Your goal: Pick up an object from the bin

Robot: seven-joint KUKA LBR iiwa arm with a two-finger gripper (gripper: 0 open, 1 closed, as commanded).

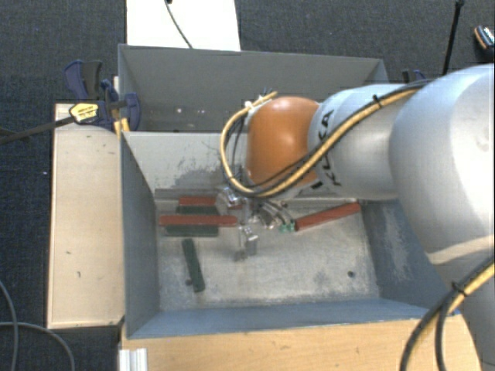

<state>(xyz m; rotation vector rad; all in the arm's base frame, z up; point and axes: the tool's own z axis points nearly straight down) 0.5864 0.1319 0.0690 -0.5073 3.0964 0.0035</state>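
Note:
My gripper (248,239) hangs low over the middle of the bin floor, under the arm's orange dome. Just left of it lie a red bar (198,220) and a dark green bar (188,229), side by side and pointing at the gripper. A shorter red bar (196,202) lies a little further back. To the gripper's right a long red stick with a green end (326,216) slants up towards the right wall. Nothing shows in the gripper.
A separate dark green bar (193,265) lies at the front left of the floor, pointing towards the front wall. The arm and its dome cover the back middle and right of the bin.

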